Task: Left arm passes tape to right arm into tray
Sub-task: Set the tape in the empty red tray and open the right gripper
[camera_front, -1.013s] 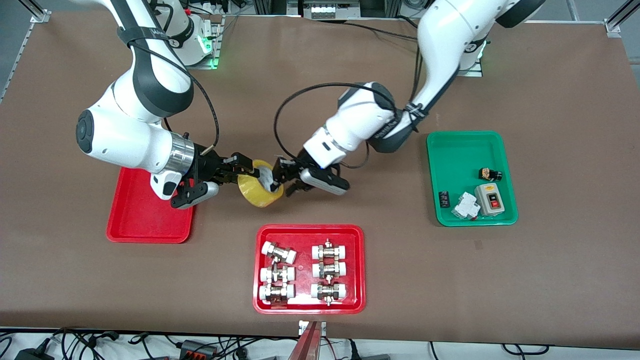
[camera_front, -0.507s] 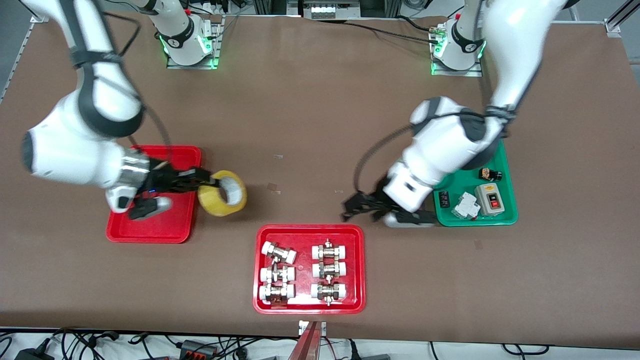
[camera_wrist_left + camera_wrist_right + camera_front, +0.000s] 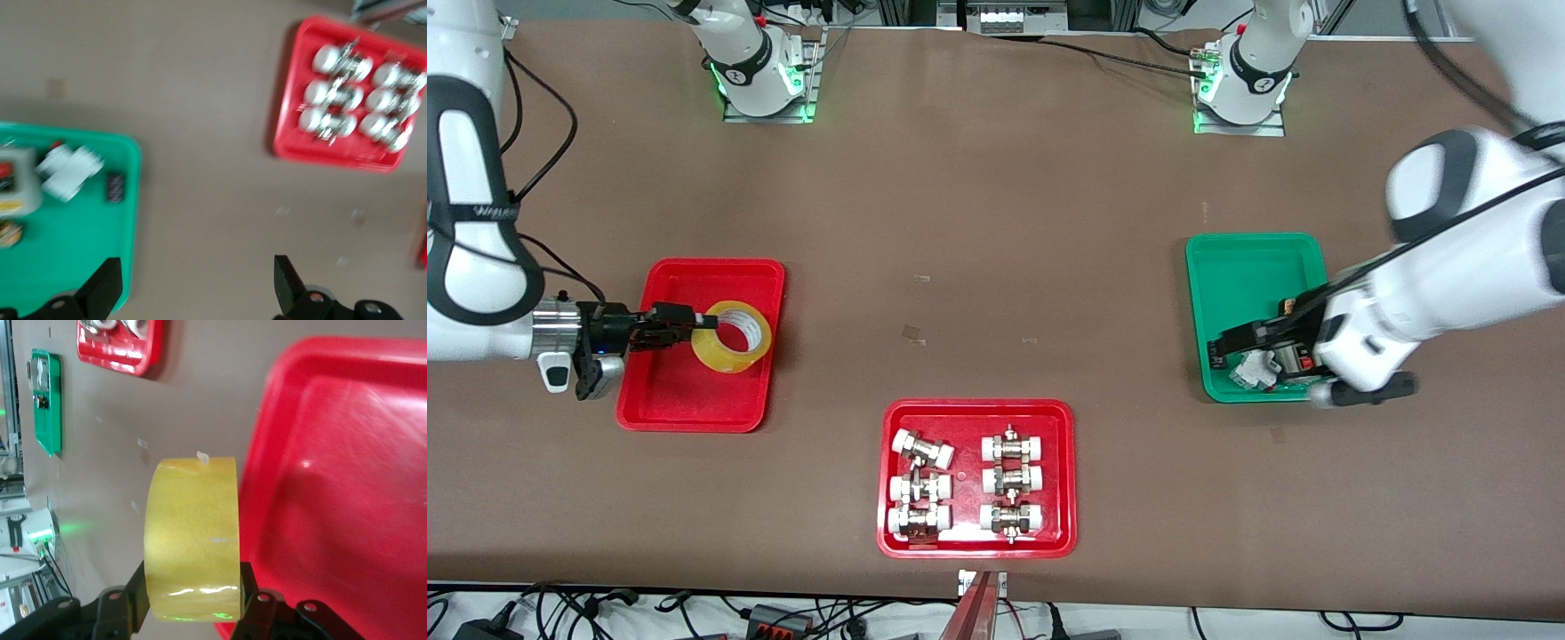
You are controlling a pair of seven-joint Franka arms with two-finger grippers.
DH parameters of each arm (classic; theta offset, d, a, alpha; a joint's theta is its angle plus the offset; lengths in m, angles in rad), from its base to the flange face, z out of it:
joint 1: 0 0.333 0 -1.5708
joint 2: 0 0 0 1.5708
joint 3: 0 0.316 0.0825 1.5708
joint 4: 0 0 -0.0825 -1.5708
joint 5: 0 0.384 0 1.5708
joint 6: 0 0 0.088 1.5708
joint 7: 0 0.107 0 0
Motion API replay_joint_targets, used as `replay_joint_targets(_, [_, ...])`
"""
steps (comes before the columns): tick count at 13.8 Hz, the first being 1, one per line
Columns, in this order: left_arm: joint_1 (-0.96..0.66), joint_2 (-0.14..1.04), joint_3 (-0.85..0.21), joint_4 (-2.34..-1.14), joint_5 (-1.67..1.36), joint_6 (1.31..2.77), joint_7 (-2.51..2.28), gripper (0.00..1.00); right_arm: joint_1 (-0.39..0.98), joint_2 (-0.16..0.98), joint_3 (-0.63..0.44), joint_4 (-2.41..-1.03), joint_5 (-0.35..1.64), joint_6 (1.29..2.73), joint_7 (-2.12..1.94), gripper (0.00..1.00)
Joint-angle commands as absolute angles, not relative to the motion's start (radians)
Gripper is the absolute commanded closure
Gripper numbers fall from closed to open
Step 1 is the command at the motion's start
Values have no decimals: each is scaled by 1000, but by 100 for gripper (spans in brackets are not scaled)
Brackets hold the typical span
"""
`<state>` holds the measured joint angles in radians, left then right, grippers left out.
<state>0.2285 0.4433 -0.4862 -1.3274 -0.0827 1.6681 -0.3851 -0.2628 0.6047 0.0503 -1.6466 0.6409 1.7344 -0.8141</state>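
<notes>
The brown table [image 3: 996,222] carried three trays. The plain red tray [image 3: 671,404] lay at the right arm's end, the green tray [image 3: 1240,267] of electrical parts at the left arm's end, and the red tray of white-capped fittings [image 3: 1063,480] sat between them, nearest the front camera. The right arm [image 3: 467,222] reached over the plain red tray, its right gripper [image 3: 685,327] clenched on the yellow tape roll [image 3: 734,336] — held in the air above the tray. The left arm [image 3: 1458,267] hung over the green tray, the left gripper [image 3: 193,287] spread wide with nothing between its fingers [image 3: 101,288].
</notes>
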Motion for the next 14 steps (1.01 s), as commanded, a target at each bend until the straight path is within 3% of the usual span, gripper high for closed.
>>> replay_joint_targets(1, [213,445,-503,-1289,62,1527,-377,0,-316,672,71,-1626,640,1707,-928,100])
replay_joint_targets(2, [210,419,-489,-1289,93,1504,-377,0,-316,679,71,-1628,637,1716,-954,98])
replay_joint_targets(3, [212,407,-486,-1289,115,1502,-380,0,-316,681,71,-1628,629,1720,-960,76])
replay_joint_targets(4, [221,399,-468,-1281,144,1505,-377,0,-313,683,69,-1628,605,1729,-960,42])
replay_joint_targets(5, [206,368,-403,-1273,146,1505,-376,0,-308,683,69,-1632,571,1755,-962,0])
replay_joint_targets(7, [79,280,-231,-1298,143,1522,-365,0,-293,680,71,-1632,475,1811,-988,0])
replay_joint_targets(8, [51,196,-194,-1412,138,1531,-326,0,-281,672,72,-1632,410,1840,-988,0])
replay_joint_targets(10, [60,45,-180,-1636,57,1615,-261,0,-256,647,71,-1632,321,1888,-988,0])
replay_joint_targets(14, [78,8,-187,-1675,17,1615,-259,0,-212,544,69,-1640,171,1940,-910,0])
